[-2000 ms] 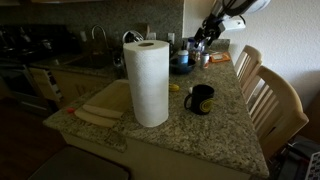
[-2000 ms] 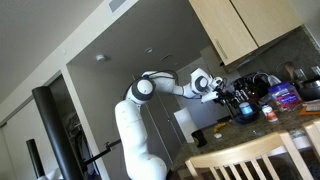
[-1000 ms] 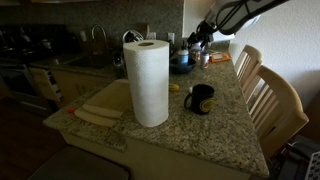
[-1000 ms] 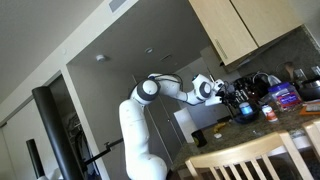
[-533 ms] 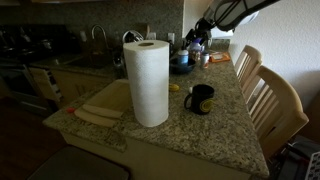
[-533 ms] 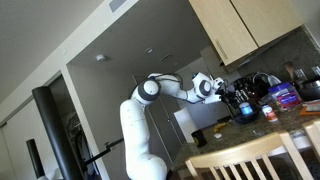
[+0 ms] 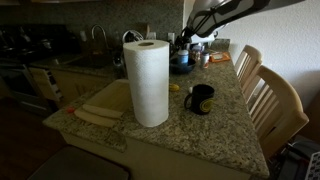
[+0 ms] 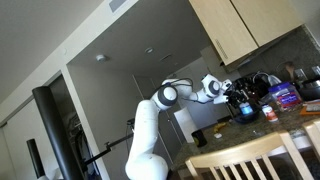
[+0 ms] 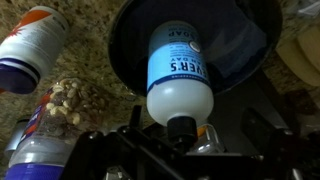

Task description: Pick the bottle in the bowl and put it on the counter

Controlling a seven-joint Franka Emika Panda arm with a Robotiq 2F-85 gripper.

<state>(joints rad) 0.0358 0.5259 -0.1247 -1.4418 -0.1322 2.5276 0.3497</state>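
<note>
In the wrist view the bottle [image 9: 180,65], pale blue-white with a blue label and a dark cap, stands upright in the dark round bowl [image 9: 125,45]. Its cap points at my gripper [image 9: 190,140]. The gripper is open, with a dark finger on either side of the cap and not touching it. In an exterior view the gripper [image 7: 186,42] hangs just above the bowl [image 7: 181,64] at the far end of the speckled granite counter [image 7: 215,125]. In an exterior view the gripper [image 8: 226,91] reaches over the cluttered counter; the bottle is visible there.
A tall paper towel roll [image 7: 149,82], a black mug [image 7: 199,98] and a tan cutting board [image 7: 100,106] stand on the counter. Wooden chairs [image 7: 270,100] line one side. A bottle with an orange label [image 9: 30,45] and a jar of nuts [image 9: 50,110] lie beside the bowl.
The arm has swung over and lowered, bringing the gripper from beside the far clutter to just above the bowl. The bottle has not moved.
</note>
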